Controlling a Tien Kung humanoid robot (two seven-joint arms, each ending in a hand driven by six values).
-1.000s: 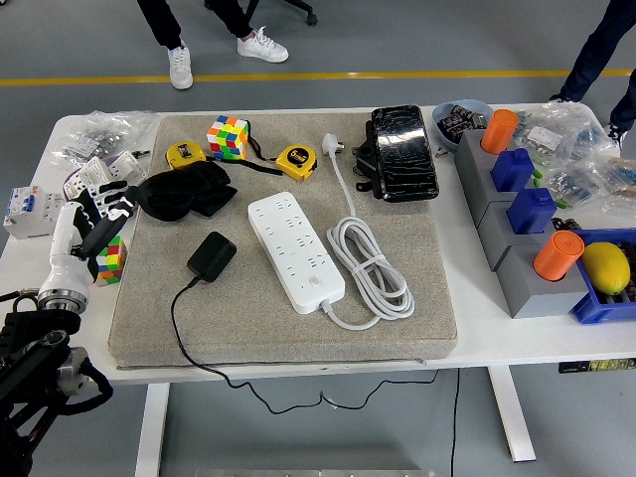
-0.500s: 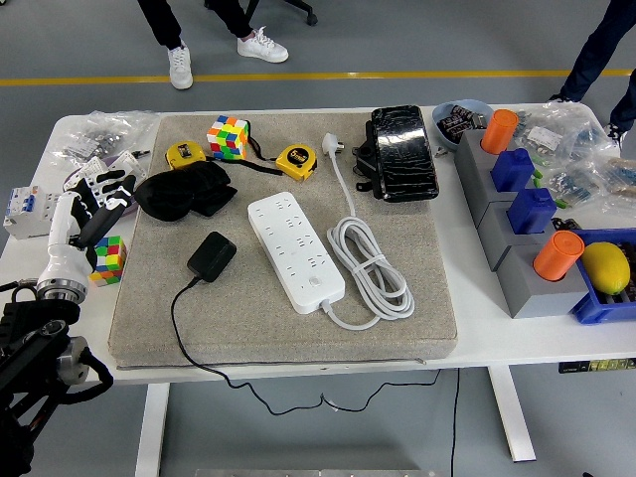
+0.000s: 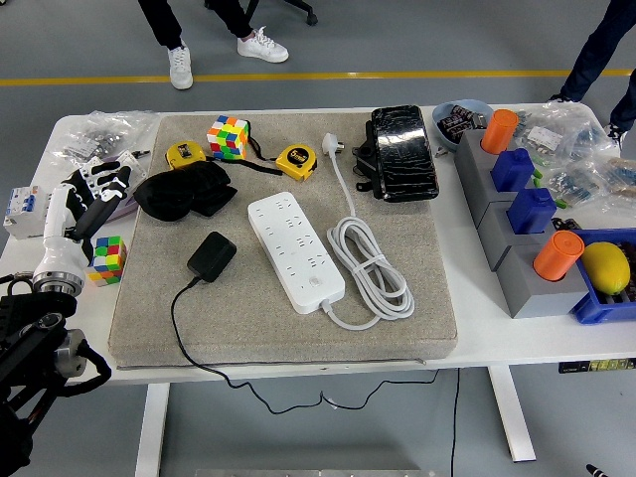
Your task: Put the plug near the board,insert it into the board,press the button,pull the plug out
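Black plug [image 3: 212, 255] untouched beside white board [image 3: 295, 250], left hand [image 3: 87, 199] fingers loosely spread, empty, right arm out of frame

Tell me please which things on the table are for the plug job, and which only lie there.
For the job: black plug adapter; white power strip; left hand, open, at the table's left edge.

Only lying there: two cubes; two tape measures; black cloth; lemon.

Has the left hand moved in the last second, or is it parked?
Yes. The left hand has drifted up the picture, away from the near edge: it now sits above the small cube it earlier overlapped.
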